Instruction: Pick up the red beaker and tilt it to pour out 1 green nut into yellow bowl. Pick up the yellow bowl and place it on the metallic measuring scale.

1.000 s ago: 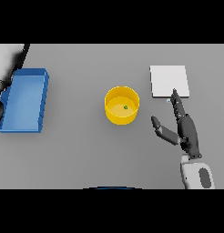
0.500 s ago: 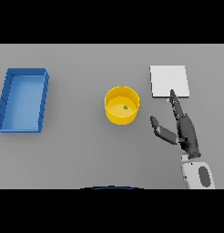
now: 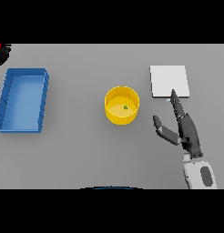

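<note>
While the yellow bowl sits left, right robot hand lies open nearby

My right hand, seen from the head camera just below the white square scale: dark grey, slender segmented fingers and a shorter thumb of a slightly lighter grey, joined to a white forearm casing with rounded corners and a grey oval inset. Far from the scale, at the upper left edge, my left hand shows only as a dark shape.
</note>
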You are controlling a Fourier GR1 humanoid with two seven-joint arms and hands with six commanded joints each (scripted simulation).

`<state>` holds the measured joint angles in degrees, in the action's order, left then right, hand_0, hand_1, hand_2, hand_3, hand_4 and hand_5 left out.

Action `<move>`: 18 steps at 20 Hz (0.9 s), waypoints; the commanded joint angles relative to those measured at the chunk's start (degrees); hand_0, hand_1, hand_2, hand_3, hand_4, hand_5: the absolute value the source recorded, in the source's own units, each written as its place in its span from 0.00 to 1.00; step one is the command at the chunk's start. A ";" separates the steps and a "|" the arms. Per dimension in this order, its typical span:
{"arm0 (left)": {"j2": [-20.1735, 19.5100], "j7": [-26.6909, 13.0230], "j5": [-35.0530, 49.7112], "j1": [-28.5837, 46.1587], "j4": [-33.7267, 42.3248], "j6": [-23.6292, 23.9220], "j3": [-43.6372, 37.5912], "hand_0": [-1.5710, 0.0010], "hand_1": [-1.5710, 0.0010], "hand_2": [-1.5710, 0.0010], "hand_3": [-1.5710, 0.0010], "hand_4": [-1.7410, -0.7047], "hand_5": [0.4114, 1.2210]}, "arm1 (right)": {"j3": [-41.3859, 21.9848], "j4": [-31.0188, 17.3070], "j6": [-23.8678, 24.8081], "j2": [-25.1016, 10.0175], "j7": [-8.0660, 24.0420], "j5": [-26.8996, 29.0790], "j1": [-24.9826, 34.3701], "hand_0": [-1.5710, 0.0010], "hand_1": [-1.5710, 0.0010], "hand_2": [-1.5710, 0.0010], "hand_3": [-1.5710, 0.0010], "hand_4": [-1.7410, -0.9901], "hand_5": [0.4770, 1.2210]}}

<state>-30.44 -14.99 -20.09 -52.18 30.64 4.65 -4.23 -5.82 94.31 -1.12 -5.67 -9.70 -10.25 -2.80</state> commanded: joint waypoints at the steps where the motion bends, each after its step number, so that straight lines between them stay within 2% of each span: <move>1: 0.24 -1.64 0.99 3.31 3.89 -0.01 0.06 0.00 0.00 0.00 0.00 0.00 1.00 | -0.38 0.60 0.07 -0.10 -0.01 -0.52 -0.39 1.00 1.00 1.00 1.00 0.77 0.27; 2: 0.60 -3.43 1.85 6.16 7.81 0.12 0.24 0.00 0.00 0.00 0.00 0.00 0.96 | -0.32 -0.07 0.42 0.24 0.65 -0.66 0.20 1.00 1.00 1.00 1.00 0.75 0.27; 3: 1.09 -4.03 2.74 8.85 11.05 0.60 0.28 0.00 0.00 0.00 0.00 0.00 0.91 | -0.70 0.34 0.55 0.55 -0.26 -0.93 -0.71 1.00 1.00 1.00 1.00 0.76 0.27; 7: 2.56 -11.54 4.25 16.32 22.92 1.41 1.34 0.00 0.00 0.00 0.00 0.00 0.63 | -0.53 0.55 0.38 0.40 0.15 -0.62 -0.44 1.00 1.00 1.00 1.00 0.78 0.26; 8: 2.23 -13.39 4.86 17.51 25.32 0.68 1.20 0.00 0.00 0.00 0.00 0.08 0.56 | -0.51 0.82 0.12 0.37 0.19 -0.33 -0.90 1.00 1.00 1.00 1.00 0.78 0.26; 9: 2.15 -14.12 5.45 19.27 27.86 -0.25 1.38 0.00 0.00 0.03 0.03 0.21 0.50 | -0.36 0.62 0.08 0.29 1.12 -0.18 0.10 1.00 1.00 1.00 1.00 0.78 0.26; 10: 1.58 -13.59 6.71 20.54 31.02 -3.40 2.05 0.07 0.14 0.19 0.16 0.36 0.45 | -0.19 0.65 -0.13 0.10 0.72 0.10 -0.51 1.00 1.00 1.00 1.00 0.78 0.26; 11: 0.95 -14.18 8.16 21.33 32.67 -6.05 2.03 0.25 0.32 0.35 0.33 0.49 0.40 | -0.26 0.79 -0.08 0.18 0.39 0.07 -0.60 1.00 1.00 1.00 1.00 0.79 0.26; 13: 1.05 -14.14 12.39 22.62 34.89 -10.19 1.03 0.52 0.56 0.58 0.57 0.67 0.34 | -0.51 0.93 0.24 0.40 0.18 -0.35 -0.83 1.00 1.00 1.00 1.00 0.79 0.26; 15: -0.48 -15.97 11.40 22.70 35.62 -12.81 2.57 0.69 0.72 0.73 0.72 0.80 0.30 | -0.29 0.92 0.08 0.41 1.04 0.16 -0.08 1.00 1.00 1.00 1.00 0.78 0.26; 18: -0.82 -17.61 9.08 22.48 34.38 -14.08 4.84 0.84 0.86 0.86 0.86 0.88 0.27 | -0.25 0.76 0.80 -0.04 1.50 -0.98 0.42 1.00 1.00 1.00 1.00 0.78 0.25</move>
<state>-31.23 -32.71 -11.01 -29.68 65.01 -9.45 0.62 -6.06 95.07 -0.31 -5.71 -8.17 -11.23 -2.38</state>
